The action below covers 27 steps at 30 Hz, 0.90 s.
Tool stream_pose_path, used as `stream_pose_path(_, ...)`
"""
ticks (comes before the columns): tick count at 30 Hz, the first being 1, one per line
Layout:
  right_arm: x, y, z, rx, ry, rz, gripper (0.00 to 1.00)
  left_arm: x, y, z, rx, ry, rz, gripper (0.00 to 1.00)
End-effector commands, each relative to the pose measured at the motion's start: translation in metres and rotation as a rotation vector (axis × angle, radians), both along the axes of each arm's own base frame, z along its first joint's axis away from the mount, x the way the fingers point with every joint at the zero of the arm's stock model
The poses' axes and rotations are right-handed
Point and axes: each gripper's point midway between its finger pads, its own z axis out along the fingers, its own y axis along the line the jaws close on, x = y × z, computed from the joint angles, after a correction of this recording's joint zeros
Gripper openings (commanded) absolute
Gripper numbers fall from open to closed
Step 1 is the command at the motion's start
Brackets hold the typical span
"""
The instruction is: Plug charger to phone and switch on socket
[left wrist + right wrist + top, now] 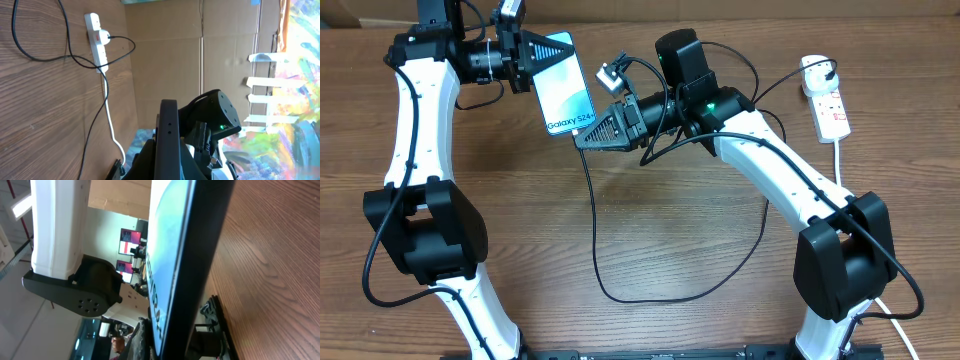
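- Two robot arms crowd round the phone (563, 88).
- The socket (826, 95) lies well apart from the phone, past the right arm (770, 165), with a white plug (816, 68) in it.
- The left claw (538, 58) squeezes the phone's far end and holds it off the table (670, 230).
- The phone's long side runs claw to claw, screen up, "Galaxy" end toward the right claw (585, 138).
- That claw is closed tight on the charger (592, 215), just beside that end.

The phone (565, 88) is held tilted above the table (670, 230), its light-blue screen up and its "Galaxy S24+" edge nearest the charger (593, 225). The charger's thin black cable loops across to the white socket (828, 105) at the far right.
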Motion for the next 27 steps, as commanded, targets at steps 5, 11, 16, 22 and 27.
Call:
stream_pose_path(5,0.015,0.000,-0.009,-0.044,0.004,-0.077,0.04,-0.010,-0.012,0.021,-0.031,-0.088,-0.046,0.04)
stream_pose_path(11,0.020,0.000,-0.012,-0.066,0.018,-0.107,0.04,-0.011,-0.016,0.021,-0.029,-0.099,-0.056,0.04)
stream_pose_path(16,0.021,0.000,-0.013,-0.069,0.017,-0.112,0.04,-0.011,-0.016,0.021,-0.030,-0.103,-0.058,0.04)
stream_pose_path(22,0.023,0.000,-0.014,-0.076,0.012,-0.125,0.04,-0.014,-0.017,0.027,-0.061,-0.105,-0.072,0.04)
stream_pose_path(27,0.024,0.000,-0.015,-0.079,0.009,-0.131,0.04,-0.016,-0.018,0.030,-0.084,-0.096,-0.082,0.04)
